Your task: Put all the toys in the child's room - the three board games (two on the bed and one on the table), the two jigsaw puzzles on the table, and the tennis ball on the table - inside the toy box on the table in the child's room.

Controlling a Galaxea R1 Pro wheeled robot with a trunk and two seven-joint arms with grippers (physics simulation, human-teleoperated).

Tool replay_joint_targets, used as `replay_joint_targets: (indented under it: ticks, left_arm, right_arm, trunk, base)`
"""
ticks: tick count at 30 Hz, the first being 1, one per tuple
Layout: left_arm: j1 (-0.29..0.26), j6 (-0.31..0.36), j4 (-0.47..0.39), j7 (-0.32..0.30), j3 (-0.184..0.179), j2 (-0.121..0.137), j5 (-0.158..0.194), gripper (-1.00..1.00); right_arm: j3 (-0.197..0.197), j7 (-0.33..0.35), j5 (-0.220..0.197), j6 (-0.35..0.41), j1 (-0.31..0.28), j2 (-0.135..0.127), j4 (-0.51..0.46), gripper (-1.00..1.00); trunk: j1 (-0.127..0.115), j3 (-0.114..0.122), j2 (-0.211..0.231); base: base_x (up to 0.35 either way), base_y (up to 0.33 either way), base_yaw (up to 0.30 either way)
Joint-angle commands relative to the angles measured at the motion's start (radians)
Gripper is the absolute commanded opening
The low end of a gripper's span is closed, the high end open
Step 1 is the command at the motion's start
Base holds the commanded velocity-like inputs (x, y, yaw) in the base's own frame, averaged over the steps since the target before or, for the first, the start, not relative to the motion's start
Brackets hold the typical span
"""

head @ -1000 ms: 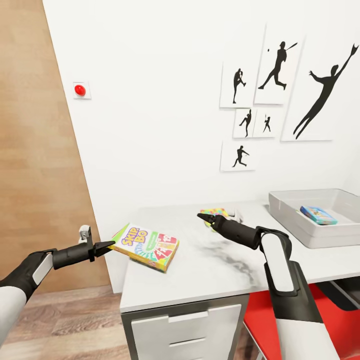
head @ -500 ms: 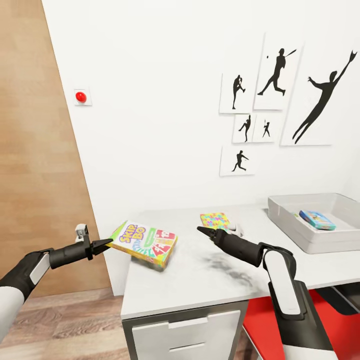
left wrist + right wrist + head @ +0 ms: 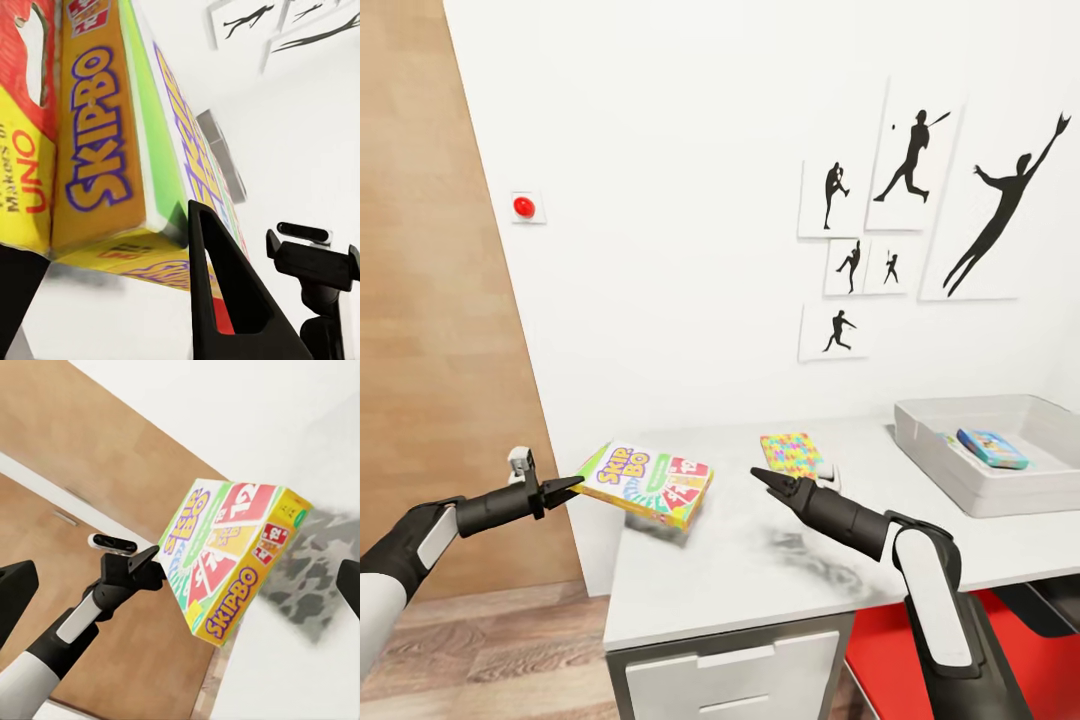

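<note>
Bright cardboard, the Skip-Bo game (image 3: 648, 483), hangs from my left pincer (image 3: 567, 489), whose fingers are closed on the box's left corner. I hold it by that corner so the rest of the box juts out over the desk (image 3: 760, 570), lifted clear of the marble top with its shadow beneath, free to travel right without dragging. From the right wrist view the game (image 3: 232, 559) tilts, its far end sagging a little, which I judge is the price of a corner grip. My right pincer (image 3: 763, 478) reaches out over the middle of the desk, fingers parted and holding nothing, placed as I judge to steady or take over the box. Just beyond it lies a jigsaw (image 3: 791, 454), flat near the wall. The toy box (image 3: 1000, 490) sits at the desk's right end, well apart from the game, with a blue game (image 3: 992, 448) already inside.
</note>
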Motion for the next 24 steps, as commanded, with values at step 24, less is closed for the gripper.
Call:
replay_joint_targets:
  ticks: [24]
  left_arm:
    - [-0.001,0.013,-0.009,-0.004,0.000,0.010,0.002,-1.00]
  right_arm:
    - [-0.027,0.048,0.011,0.005,0.004,-0.001,0.000,1.00]
  trunk:
    - [-0.092,0.076,0.168]
  base:
    - [0.000,0.000,-0.052]
